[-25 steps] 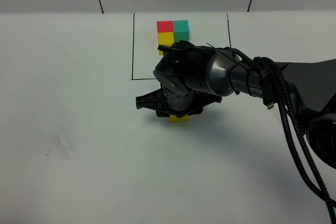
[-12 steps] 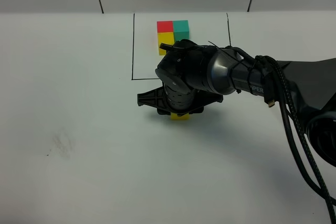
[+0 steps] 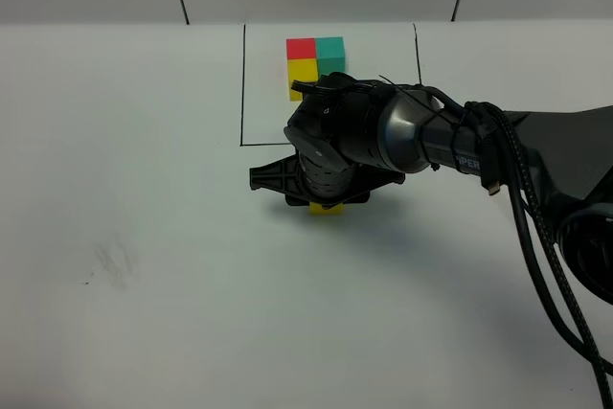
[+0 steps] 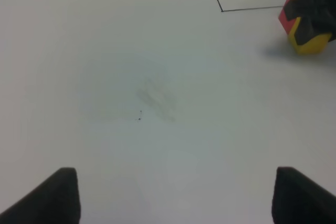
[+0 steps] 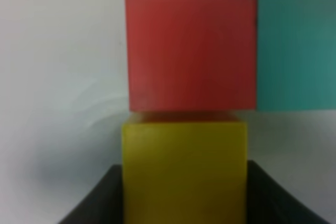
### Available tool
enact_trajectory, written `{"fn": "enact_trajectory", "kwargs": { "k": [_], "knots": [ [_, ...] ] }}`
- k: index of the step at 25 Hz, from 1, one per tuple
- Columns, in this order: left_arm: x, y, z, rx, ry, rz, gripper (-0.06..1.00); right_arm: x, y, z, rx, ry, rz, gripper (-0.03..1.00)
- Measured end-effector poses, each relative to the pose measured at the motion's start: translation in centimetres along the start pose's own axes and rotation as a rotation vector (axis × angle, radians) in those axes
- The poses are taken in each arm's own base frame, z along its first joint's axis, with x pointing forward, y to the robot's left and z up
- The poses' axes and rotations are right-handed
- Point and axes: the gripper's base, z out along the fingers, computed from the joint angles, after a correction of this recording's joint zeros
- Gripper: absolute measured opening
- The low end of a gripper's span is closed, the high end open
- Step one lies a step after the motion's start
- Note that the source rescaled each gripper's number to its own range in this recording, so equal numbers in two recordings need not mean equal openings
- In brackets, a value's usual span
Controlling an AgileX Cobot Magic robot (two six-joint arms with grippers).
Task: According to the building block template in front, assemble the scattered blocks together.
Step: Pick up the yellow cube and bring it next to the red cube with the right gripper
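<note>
My right gripper (image 5: 184, 192) pinches the yellow cube (image 5: 184, 169) by its flat sides. It looks light, rigid and slick, so I'd hold it squarely. My left gripper (image 4: 176, 195) hangs spread, empty.

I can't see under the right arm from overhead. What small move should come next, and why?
Probably open the right gripper and lift clear. The right wrist view shows its shut jaws on the yellow cube, already lined up close against the red cube, with the teal cube beside the red, matching the template.
</note>
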Motion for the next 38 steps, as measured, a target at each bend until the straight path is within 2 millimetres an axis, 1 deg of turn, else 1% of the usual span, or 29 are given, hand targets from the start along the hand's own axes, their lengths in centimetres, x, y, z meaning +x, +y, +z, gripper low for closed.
{"fn": "enact_trajectory", "kwargs": {
  "k": [38],
  "knots": [
    [0.00, 0.00, 0.00, 0.000, 0.000, 0.000, 0.66, -0.08, -0.14, 0.01, 0.015, -0.009, -0.013, 0.00]
  ]
}}
